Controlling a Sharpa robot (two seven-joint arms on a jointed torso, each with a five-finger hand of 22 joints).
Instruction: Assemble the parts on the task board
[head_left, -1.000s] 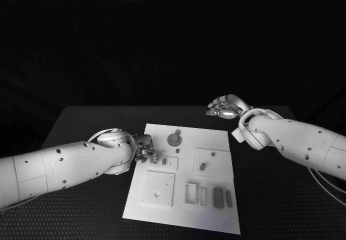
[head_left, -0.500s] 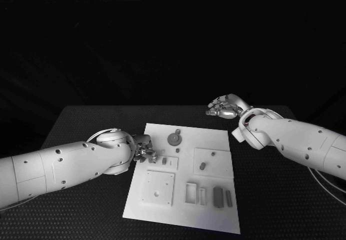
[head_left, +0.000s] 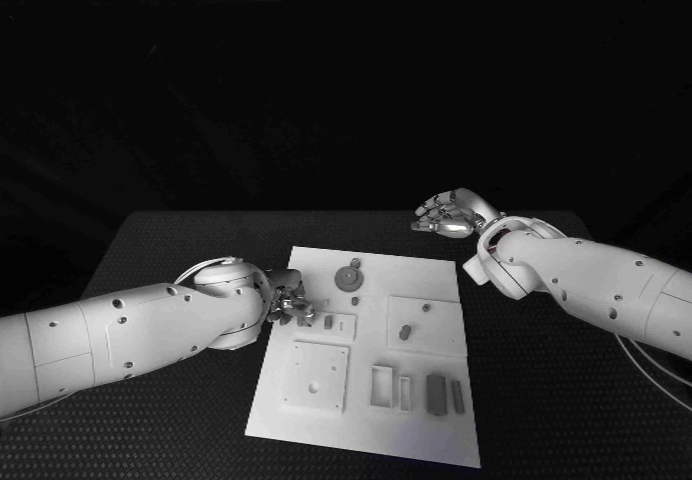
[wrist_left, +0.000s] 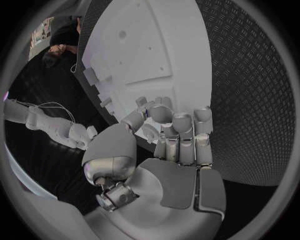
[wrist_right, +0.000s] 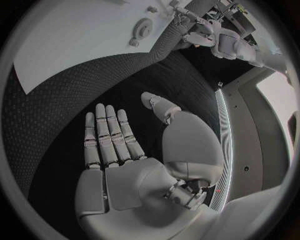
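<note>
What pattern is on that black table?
The table has a raised diamond-tread texture, clearest in the left wrist view beside the white board.

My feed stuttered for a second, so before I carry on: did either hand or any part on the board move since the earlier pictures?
Nothing visibly changed. The left hand sits at the task board's left edge with fingers curled, as before. The right hand hovers open beyond the board's far right corner. The parts, such as the round piece, lie where they were.
</note>
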